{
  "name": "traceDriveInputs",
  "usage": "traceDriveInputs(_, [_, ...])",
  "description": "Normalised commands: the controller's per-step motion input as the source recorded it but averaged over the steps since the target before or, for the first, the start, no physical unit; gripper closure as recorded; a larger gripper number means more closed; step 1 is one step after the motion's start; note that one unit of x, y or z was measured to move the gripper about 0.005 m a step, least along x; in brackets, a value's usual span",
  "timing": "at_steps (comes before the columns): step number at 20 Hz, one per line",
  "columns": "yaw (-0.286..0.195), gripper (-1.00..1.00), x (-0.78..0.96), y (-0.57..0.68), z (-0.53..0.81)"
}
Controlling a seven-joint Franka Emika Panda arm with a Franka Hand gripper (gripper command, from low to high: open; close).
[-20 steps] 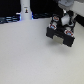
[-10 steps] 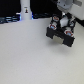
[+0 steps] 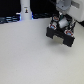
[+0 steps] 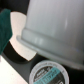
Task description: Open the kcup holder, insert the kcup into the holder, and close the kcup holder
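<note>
My gripper (image 3: 61, 23) is low over the kcup holder (image 3: 62, 35).
I think the kcup (image 4: 54, 27) lies loose over an open drawer; one of my fingers shows.

Pale tabletop (image 3: 30, 55). Black kcup holder (image 3: 61, 33) at two o'clock; arm's gripper (image 3: 59, 22) directly over it. White robot arm base at eleven o'clock.
</note>
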Motion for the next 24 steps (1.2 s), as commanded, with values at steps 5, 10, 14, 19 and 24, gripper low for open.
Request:
traceDriveInputs(5, [0.0, -1.0, 0.0, -0.01, 0.26])
traceDriveInputs(10, [-0.073, -1.0, 0.0, 0.0, 0.24])
traceDriveInputs(14, [-0.098, -1.0, -0.01, 0.0, 0.31])
traceDriveInputs(19, [0.084, -1.0, -0.06, -0.08, 0.42])
traceDriveInputs(24, [0.208, -1.0, -0.01, -0.18, 0.29])
